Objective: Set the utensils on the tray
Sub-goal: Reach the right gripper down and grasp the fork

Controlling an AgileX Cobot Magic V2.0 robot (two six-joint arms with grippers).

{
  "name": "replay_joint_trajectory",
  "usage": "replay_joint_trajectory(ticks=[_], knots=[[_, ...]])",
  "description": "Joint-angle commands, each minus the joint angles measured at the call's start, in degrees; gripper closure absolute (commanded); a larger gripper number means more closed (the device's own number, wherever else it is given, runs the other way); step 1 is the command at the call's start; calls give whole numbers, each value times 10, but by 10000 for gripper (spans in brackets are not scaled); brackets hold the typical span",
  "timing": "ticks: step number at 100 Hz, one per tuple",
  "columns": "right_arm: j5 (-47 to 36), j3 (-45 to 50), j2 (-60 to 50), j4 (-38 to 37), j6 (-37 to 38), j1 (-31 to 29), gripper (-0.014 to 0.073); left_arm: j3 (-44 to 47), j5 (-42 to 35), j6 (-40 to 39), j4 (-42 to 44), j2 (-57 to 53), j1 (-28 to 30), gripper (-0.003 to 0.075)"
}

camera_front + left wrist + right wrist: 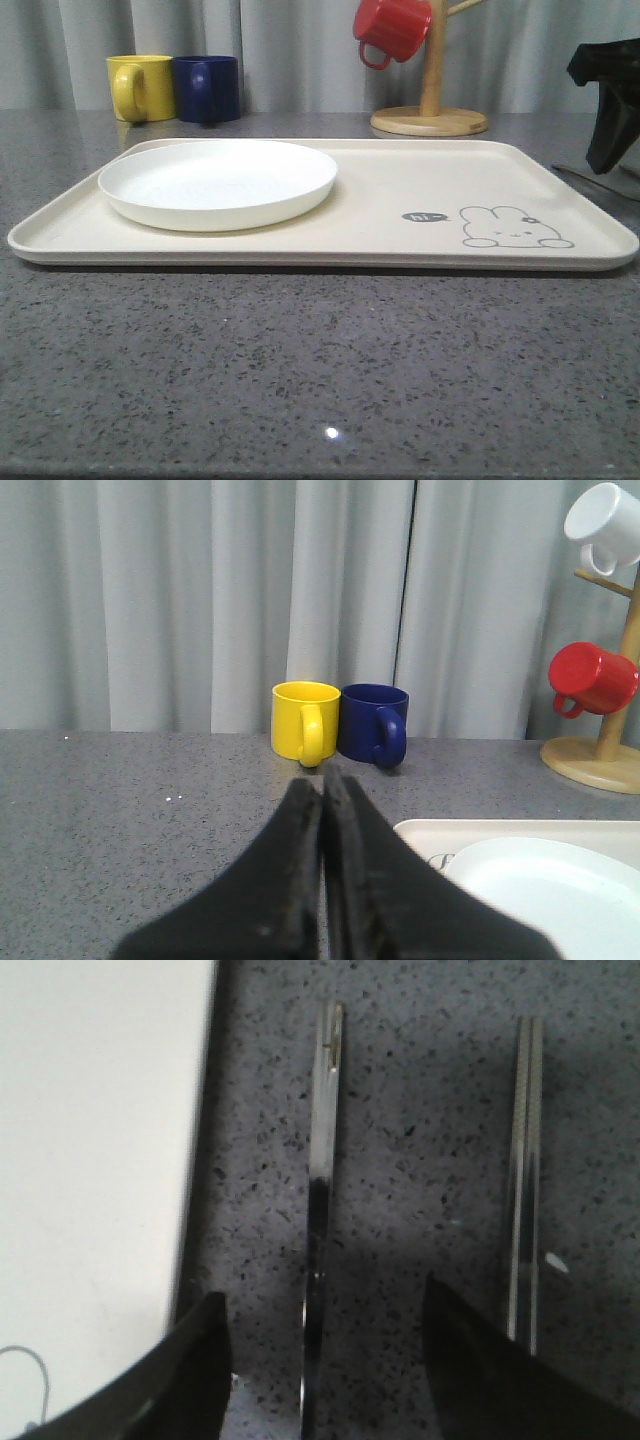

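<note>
— Jaws first: how do they stand?
— Right gripper (320,1345) is spread wide, its fingers either side of a slim utensil handle (322,1190) on the counter, not touching it. Left gripper (322,810) is pressed closed, empty.
— And the rest, big to small?
— Tray (420,190) carries the white plate (217,182). Chopsticks (525,1180) lie on the counter beside the handle, off the tray.

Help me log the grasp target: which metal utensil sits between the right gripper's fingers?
The single slim utensil nearer the tray lies between the open right gripper; the chopsticks lie outside its fingers.
</note>
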Motion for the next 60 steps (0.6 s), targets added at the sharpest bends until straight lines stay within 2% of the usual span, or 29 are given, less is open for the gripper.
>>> replay_joint_trajectory(ticks=[1, 28, 33, 40, 55, 60], knots=[[-29, -21, -8, 2, -10, 0, 160, -16, -41, -1, -3, 3, -3, 738], [-29, -21, 22, 2, -10, 0, 162, -16, -41, -1, -3, 3, -3, 738], [-29, -21, 22, 2, -10, 0, 186, -16, -41, -1, -3, 3, -3, 738], [-29, -21, 22, 2, -10, 0, 267, -16, -41, -1, -3, 3, -3, 738], [-26, -21, 22, 3, -10, 0, 526, -16, -41, -1, -3, 3, -3, 738], [-24, -21, 22, 3, -10, 0, 588, -16, -41, -1, -3, 3, -3, 738]])
